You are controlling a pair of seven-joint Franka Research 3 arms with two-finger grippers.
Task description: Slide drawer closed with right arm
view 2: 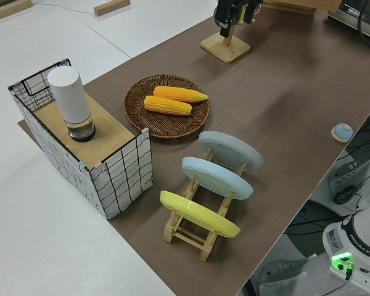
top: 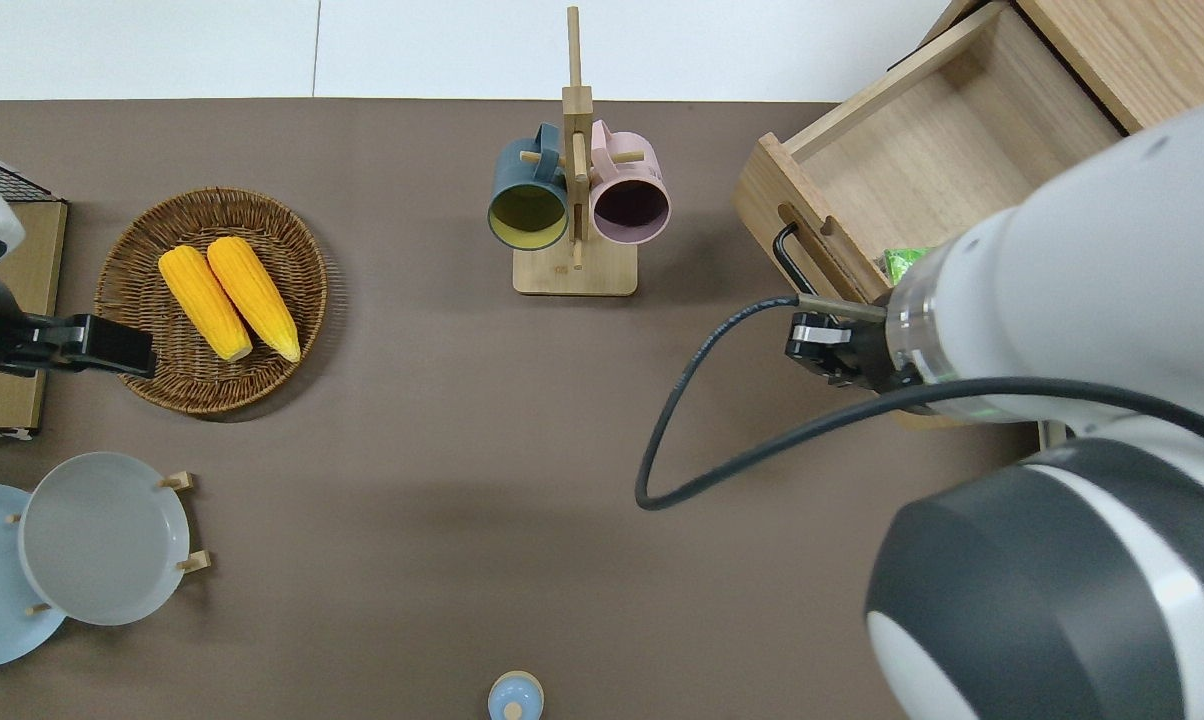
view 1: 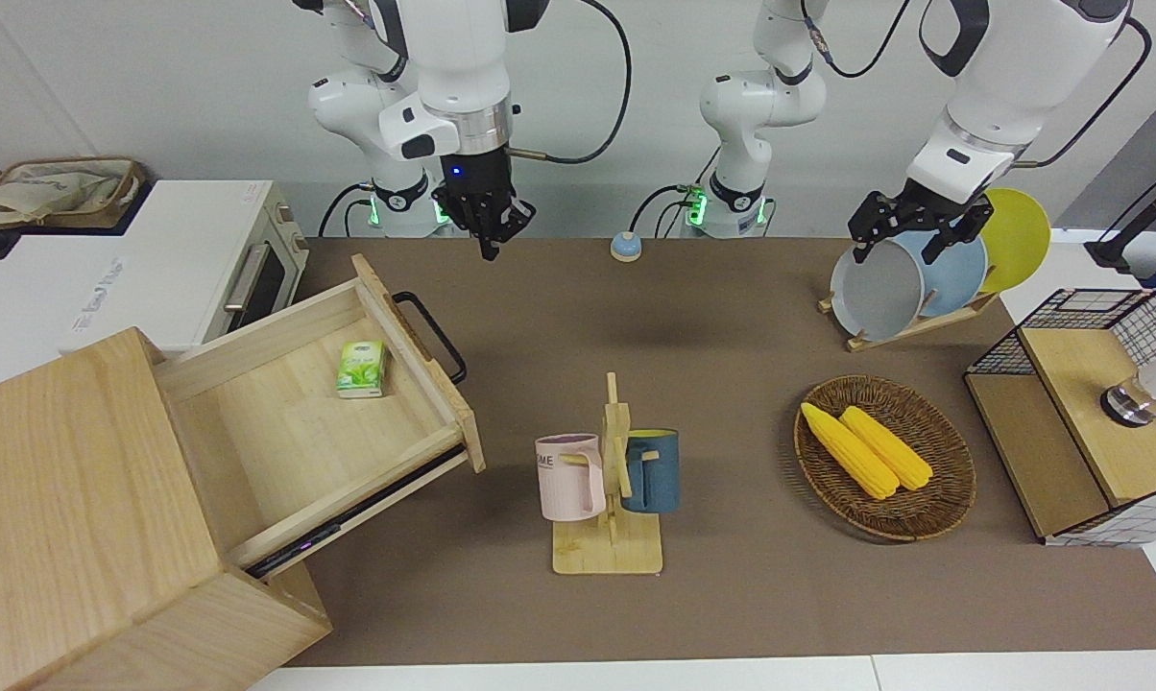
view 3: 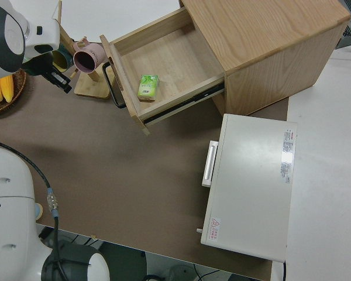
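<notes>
The drawer (view 1: 290, 432) stands pulled far out of the pale wood cabinet (view 1: 69, 499), with its black loop handle (view 1: 431, 336) facing the mat. A green packet (view 1: 361, 369) lies inside it. In the overhead view the right arm covers part of the drawer (top: 922, 140) and its handle (top: 782, 250). The right gripper (view 1: 490, 235) hangs up in the air with a blue wrist light, fingers together and empty. From overhead the right gripper (top: 822, 345) is over the mat at the handle's end nearest the robots. The left arm is parked, its gripper (view 1: 909, 235) open.
A white toaster oven (view 1: 204, 259) stands beside the cabinet, nearer to the robots. A mug rack (view 1: 609, 480) with two mugs stands mid-table. A basket of corn (view 1: 885, 456), a plate rack (view 1: 924, 278) and a wire-mesh box (view 1: 1087, 413) are at the left arm's end.
</notes>
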